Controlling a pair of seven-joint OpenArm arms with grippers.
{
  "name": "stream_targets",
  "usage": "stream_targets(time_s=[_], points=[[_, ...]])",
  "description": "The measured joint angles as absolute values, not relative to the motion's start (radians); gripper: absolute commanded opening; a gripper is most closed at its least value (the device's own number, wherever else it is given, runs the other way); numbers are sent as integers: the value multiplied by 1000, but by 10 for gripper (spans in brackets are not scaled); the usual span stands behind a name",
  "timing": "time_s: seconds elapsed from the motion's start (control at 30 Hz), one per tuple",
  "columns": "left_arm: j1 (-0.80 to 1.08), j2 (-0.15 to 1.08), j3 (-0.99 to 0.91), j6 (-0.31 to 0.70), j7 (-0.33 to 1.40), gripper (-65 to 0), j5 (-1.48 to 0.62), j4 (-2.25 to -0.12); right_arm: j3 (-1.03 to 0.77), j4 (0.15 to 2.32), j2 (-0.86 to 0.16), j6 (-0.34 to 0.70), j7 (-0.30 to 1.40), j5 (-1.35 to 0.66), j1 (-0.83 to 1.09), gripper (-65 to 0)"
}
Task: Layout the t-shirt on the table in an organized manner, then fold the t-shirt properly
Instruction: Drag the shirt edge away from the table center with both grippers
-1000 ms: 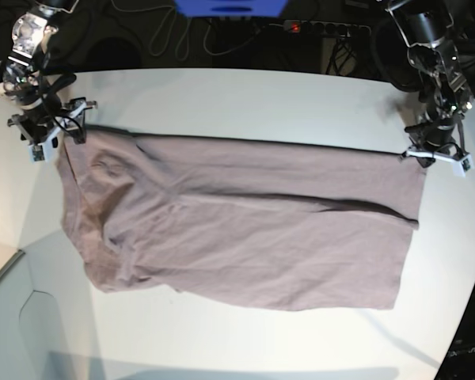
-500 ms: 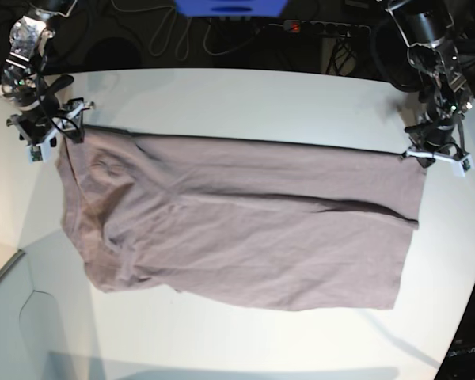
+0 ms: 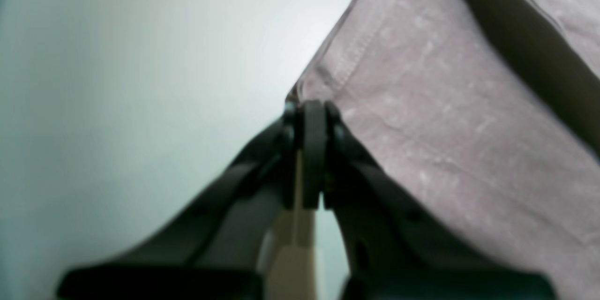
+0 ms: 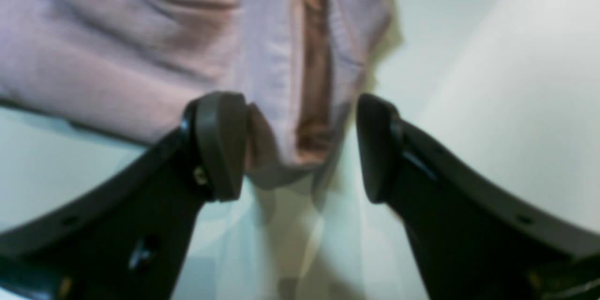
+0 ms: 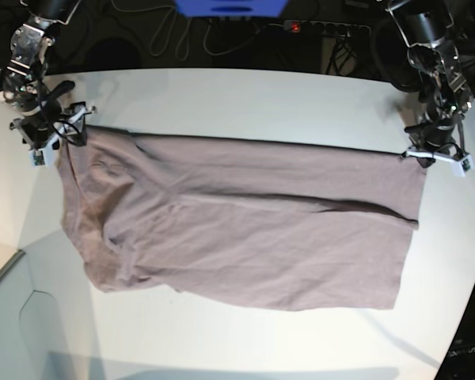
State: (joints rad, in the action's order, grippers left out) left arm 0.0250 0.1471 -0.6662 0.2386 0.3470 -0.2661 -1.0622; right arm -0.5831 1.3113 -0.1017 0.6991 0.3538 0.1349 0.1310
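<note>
base view: t-shirt [image 5: 245,222] spread on table [image 5: 245,99].

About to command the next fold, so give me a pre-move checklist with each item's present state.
1. Left hand shut at the t-shirt corner: ok.
2. Fabric actually pinched in the left hand: ok; the shirt's corner is held between the tips.
3. Right hand open: ok.
4. Right hand gripping the shirt: not ok; cloth lies between its fingers, unclamped.
5. Shirt spread flat on the table: not ok; creases cross the middle, one end bunched.
</note>
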Motion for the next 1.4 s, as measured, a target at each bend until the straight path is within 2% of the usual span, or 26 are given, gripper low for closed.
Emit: stream_targets(time_s=[0.73,0.83,1.0,1.07,1.23,1.4], points=[[25,153,-666,239,351,-650,-262,-1062,-565,1200,-119,696,289,104,92,-283],[25,153,-665,239,351,-650,-262,-1062,-565,1199,-119,695,289,104,92,-355],[25,155,-665,239,354,-650,-262,-1062,-567,1199,-121,695,292,104,93,-581],[32,155,-665,239,350,-650,-262,-1062,-567,1200,-121,695,294,104,93,-650],[53,155,-667,243,345,-650,-266,-1074,-567,1203,-121,696,298,99,95,-650],[90,157,-667,238,447,-650,-260,-1162,-566,1230,-118,696,325,110,99,-650]])
